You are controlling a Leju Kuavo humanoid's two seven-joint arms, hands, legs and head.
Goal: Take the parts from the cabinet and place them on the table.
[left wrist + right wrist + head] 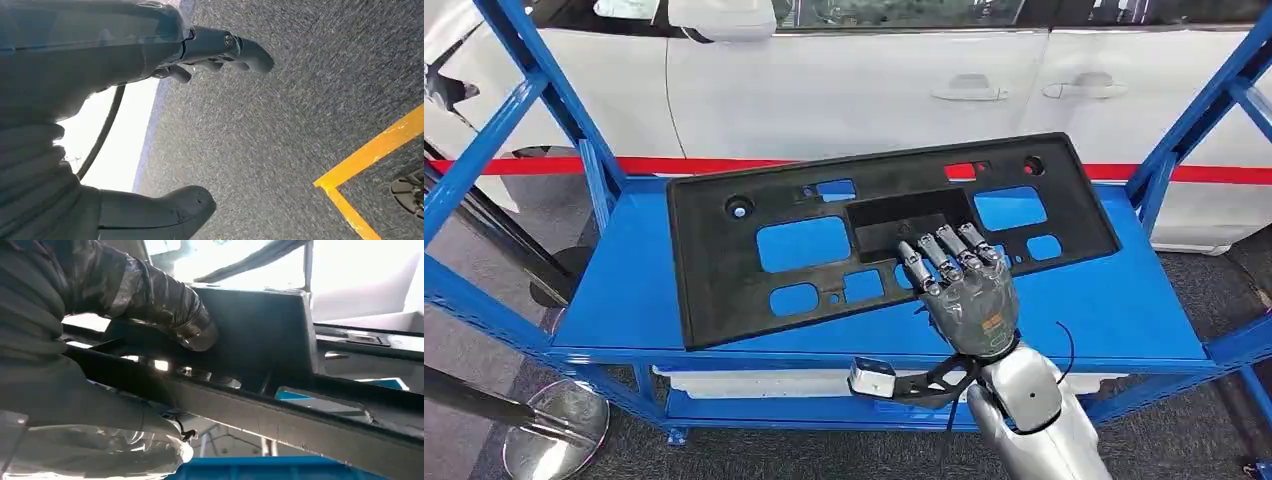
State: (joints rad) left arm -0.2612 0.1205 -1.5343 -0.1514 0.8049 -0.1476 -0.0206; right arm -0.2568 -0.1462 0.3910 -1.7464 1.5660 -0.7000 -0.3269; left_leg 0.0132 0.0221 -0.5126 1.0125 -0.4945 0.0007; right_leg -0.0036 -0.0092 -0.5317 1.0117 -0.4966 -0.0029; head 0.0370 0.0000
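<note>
While the right hand (965, 292) grips the black panel (724, 270), the blue shelf (634, 290) fronts a white car (844, 90).

A long, flat black plastic panel (724, 270) with rectangular cut-outs and round holes is held above the blue shelf (1124, 300) of the cabinet, skewed with its left end nearer, its near edge reaching the shelf's front.
</note>
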